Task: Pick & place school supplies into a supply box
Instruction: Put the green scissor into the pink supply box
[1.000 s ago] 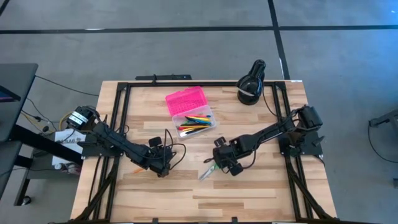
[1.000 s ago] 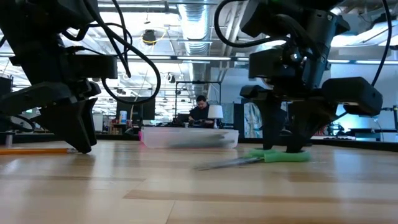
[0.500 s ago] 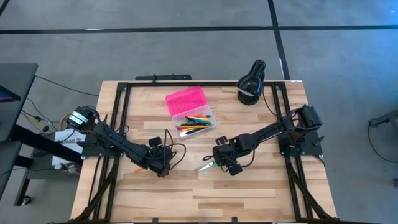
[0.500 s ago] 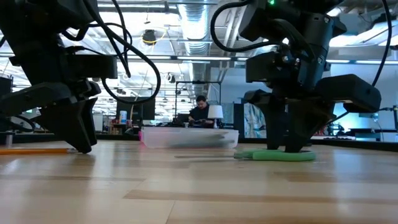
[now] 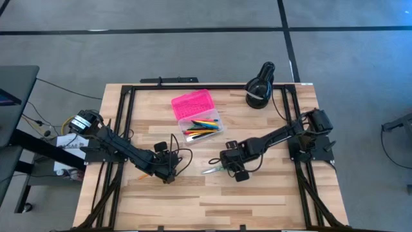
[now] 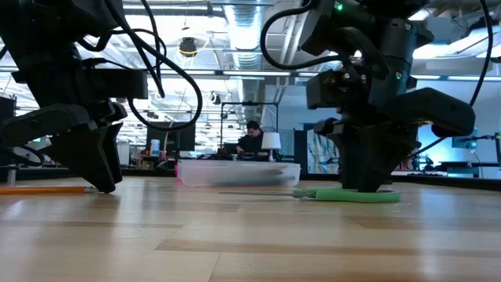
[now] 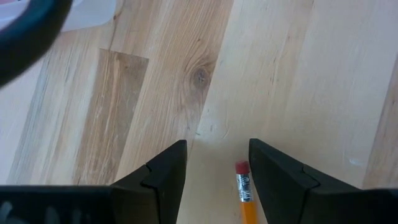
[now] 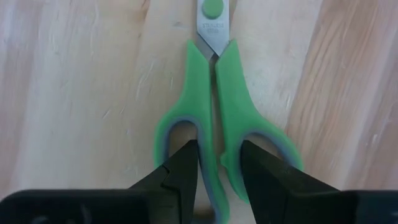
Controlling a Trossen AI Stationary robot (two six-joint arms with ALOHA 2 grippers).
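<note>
Scissors (image 8: 214, 118) lie flat on the table (image 5: 257, 193) at frame centre; the right tool (image 5: 229, 166) pinches their green handles. Left tool (image 5: 164, 169), spread, straddles an orange pencil (image 7: 246, 196).

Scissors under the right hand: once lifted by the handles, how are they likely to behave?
The scissors look rigid, so they probably won't flop. The right hand straddles the inner handle bars, away from the blade end, so the blades may droop. The handles look like smooth plastic, so some slipping or pivoting in the grip seems possible.
</note>
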